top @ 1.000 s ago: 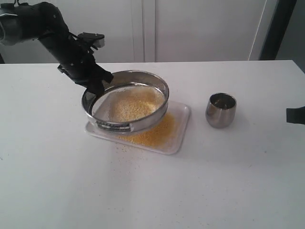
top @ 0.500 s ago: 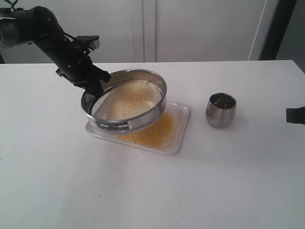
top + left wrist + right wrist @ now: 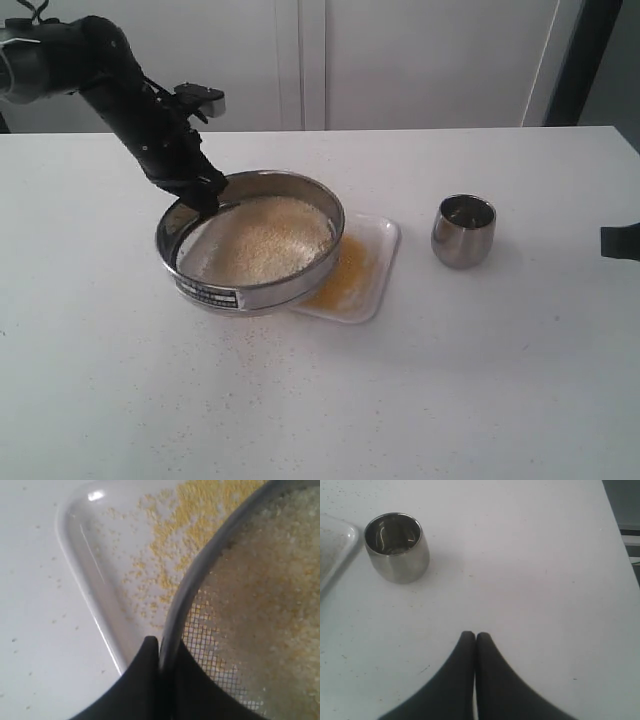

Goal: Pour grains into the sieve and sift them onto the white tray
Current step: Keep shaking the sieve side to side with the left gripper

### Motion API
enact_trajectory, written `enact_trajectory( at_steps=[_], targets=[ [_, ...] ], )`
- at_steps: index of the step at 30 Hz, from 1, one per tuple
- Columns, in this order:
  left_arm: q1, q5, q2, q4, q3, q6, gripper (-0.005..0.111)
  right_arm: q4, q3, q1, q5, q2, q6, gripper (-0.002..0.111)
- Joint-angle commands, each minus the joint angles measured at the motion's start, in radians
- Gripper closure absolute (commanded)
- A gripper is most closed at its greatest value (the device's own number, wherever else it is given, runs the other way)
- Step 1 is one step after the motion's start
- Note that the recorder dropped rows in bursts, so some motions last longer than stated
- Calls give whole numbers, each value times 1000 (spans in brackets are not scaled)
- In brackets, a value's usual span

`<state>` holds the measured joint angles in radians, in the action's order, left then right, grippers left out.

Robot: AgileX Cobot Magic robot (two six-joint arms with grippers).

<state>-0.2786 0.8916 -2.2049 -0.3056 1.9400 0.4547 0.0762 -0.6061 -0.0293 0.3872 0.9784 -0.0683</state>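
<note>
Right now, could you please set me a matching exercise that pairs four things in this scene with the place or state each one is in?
Things:
1. sieve
2. tray
3. cup
4. right gripper

States:
a. shut on nothing, over bare table
b. gripped at the rim by the left gripper, pale grains inside
c. upright on the table, apart from the tray
d. partly under the sieve, yellow grains on it

Pairs: 1-b, 2-d, 3-c, 4-a.

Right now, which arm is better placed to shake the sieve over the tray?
Left. The left gripper clamps the rim of the sieve partly over the white tray; the right gripper is shut, empty, beyond the steel cup.
</note>
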Motion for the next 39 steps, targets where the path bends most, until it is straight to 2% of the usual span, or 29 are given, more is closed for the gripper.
enact_trajectory(
  at_steps=[1, 5, 10, 11, 13, 15, 16, 17, 20, 21, 22, 24, 26, 27, 28, 31, 32, 33, 36, 39],
  targets=[
    [52, -30, 13, 11, 4, -226, 107, 1, 3, 10, -9, -8, 5, 108],
    [65, -26, 13, 1, 4, -279, 107, 1, 3, 10, -9, -8, 5, 108],
    [-25, -52, 13, -14, 4, -211, 107, 1, 3, 10, -9, -8, 5, 108],
    [-27, -47, 13, -14, 4, -203, 107, 1, 3, 10, -9, -8, 5, 108],
    [-10, -9, 16, 14, 4, -184, 107, 1, 3, 10, -9, -8, 5, 108],
    [66, 17, 24, 58, 4, -266, 107, 1, 3, 10, -9, -8, 5, 108],
    [76, 19, 24, 43, 4, -277, 107, 1, 3, 10, -9, -8, 5, 108],
    [60, 1, 24, 22, 4, -275, 107, 1, 3, 10, -9, -8, 5, 108],
    [-54, -53, 14, 36, 4, -218, 107, 1, 3, 10, -9, -8, 5, 108],
    [-63, -57, 14, 50, 4, -219, 107, 1, 3, 10, -9, -8, 5, 108],
    [-50, -52, 14, 61, 4, -219, 107, 1, 3, 10, -9, -8, 5, 108],
    [23, -22, 28, 88, 4, -219, 107, 1, 3, 10, -9, -8, 5, 108],
    [42, -38, 35, 60, 4, -253, 107, 1, 3, 10, -9, -8, 5, 108],
    [20, -67, 32, 14, 4, -253, 107, 1, 3, 10, -9, -8, 5, 108],
    [-34, -122, 21, -27, 4, -216, 107, 1, 3, 10, -9, -8, 5, 108],
    [-93, -121, 17, 66, 4, -210, 107, 1, 3, 10, -9, -8, 5, 108],
    [-87, -106, 19, 110, 4, -237, 107, 1, 3, 10, -9, -8, 5, 108],
    [-50, -70, 28, 147, 4, -254, 107, 1, 3, 10, -9, -8, 5, 108],
    [11, -40, 46, 147, 4, -247, 107, 1, 3, 10, -9, -8, 5, 108],
    [23, -76, 52, 53, 4, -276, 107, 1, 3, 10, -9, -8, 5, 108]
  ],
)
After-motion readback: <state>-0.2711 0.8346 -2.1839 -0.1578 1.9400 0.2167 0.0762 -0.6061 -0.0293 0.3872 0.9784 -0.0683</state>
